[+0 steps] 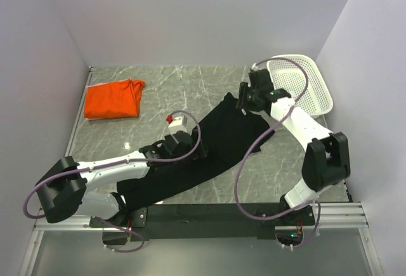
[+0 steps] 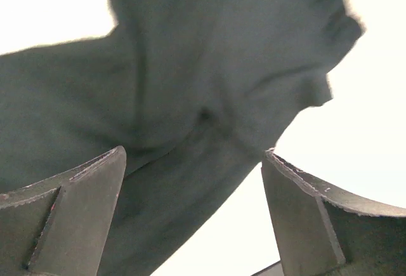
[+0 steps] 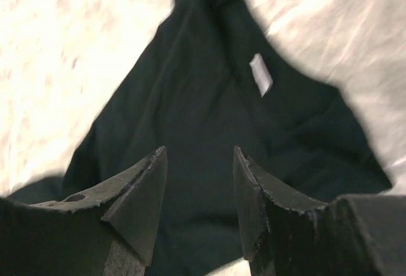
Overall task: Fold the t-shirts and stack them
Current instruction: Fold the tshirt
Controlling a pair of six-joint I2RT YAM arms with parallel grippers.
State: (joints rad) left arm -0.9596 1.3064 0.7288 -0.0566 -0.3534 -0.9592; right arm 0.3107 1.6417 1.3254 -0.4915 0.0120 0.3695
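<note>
Close beside the white mesh basket (image 1: 320,95), the right hand (image 3: 200,152) hovers with its jaws apart and nothing between them. A careless swing from there could, I judge, clip the basket's rim.

The bigger risk is the black t-shirt (image 1: 219,138). It lies rumpled in a long band, running from just beside the basket away toward the left arm's base. A pinch into that bunched cloth would likely catch several layers and pull the fold crooked.

The left hand (image 2: 193,158), farther from the basket, is spread wide and grips nothing. The shirt's middle lies directly beneath it, and the end with the neck label sits under the right hand. The right hand does not touch the cloth; I cannot tell if the left hand touches it.

Well apart from the basket, across the surface (image 1: 190,85), the orange t-shirt (image 1: 113,100) rests in a compact bundle.
</note>
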